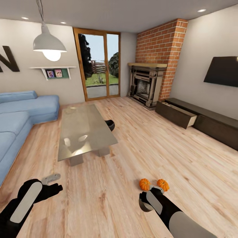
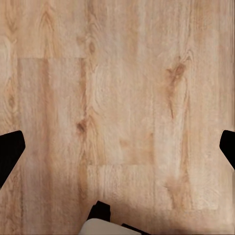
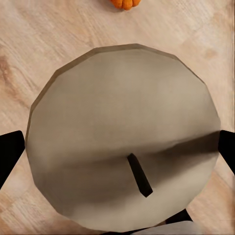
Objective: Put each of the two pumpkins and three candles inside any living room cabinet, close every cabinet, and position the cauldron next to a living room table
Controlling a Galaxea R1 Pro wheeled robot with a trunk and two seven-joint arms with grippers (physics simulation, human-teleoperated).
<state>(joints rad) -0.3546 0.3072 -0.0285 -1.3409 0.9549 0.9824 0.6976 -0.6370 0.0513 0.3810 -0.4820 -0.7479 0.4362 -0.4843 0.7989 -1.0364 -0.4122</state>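
Far left: blue sofa (image 1: 19, 115) along the wall.

Left gripper (image 1: 54, 184): hangs low over the bare plank floor (image 1: 109, 198), fingers spread wide, nothing between them; in the left wrist view shows both dark fingertips (image 2: 11, 152) at opposite edges with only wood grain between.

Centre: glass-topped table (image 1: 82, 130), standing on the floor beside the sofa. Just past its far right edge, the cauldron (image 1: 110, 125): black, rounded, partly hidden by the tabletop, sitting on the floor just beside the table.

Right of centre, on the floor: two orange pumpkins (image 1: 144, 184) and (image 1: 163, 184), side by side, slightly apart, just ahead of the right arm.

Right gripper (image 3: 120, 152): pinches a round beige candle (image 3: 122, 98), a finger at each side of it, dark wick facing the wrist camera; held above the floor near one pumpkin (image 3: 126, 4).

Far right: the cabinet (image 1: 211, 124), long, low and dark brown, runs along the wall under a black TV (image 1: 223, 71). One drawer (image 1: 177, 114) at the fireplace (image 1: 145, 84) end stands pulled out; cannot tell what lies inside.
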